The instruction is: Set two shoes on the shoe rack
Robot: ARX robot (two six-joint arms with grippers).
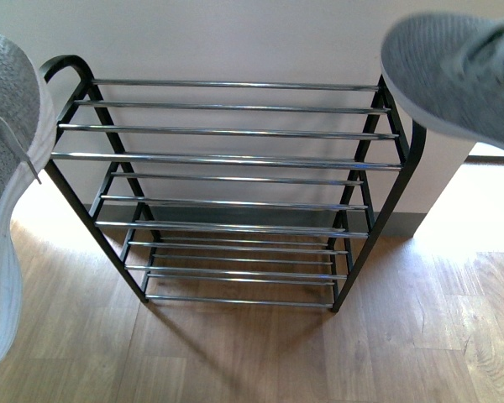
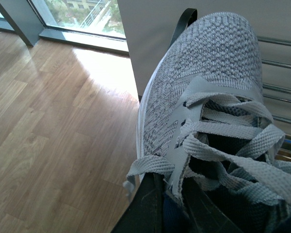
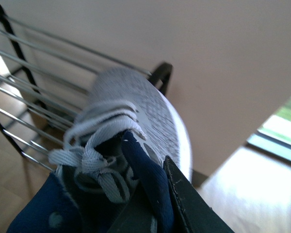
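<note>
The shoe rack (image 1: 227, 156), a black frame with tiers of silver bars, stands against the wall in the middle of the front view. The left shoe (image 1: 4, 176), grey knit with a white sole, hangs at the left edge beside the rack's left end. My left gripper (image 2: 157, 206) is shut on its side wall by the laces (image 2: 218, 145). The right shoe (image 1: 458, 71) is held up at the top right, its toe over the rack's right end. My right gripper (image 3: 157, 204) is shut on its navy collar (image 3: 145, 174). Neither gripper shows in the front view.
Wooden floor (image 1: 260, 353) spreads in front of the rack. A pale wall (image 1: 235, 42) stands behind it. A window (image 2: 82, 14) reaching down to the floor lies off to the left, and another bright window (image 3: 281, 126) shows to the right.
</note>
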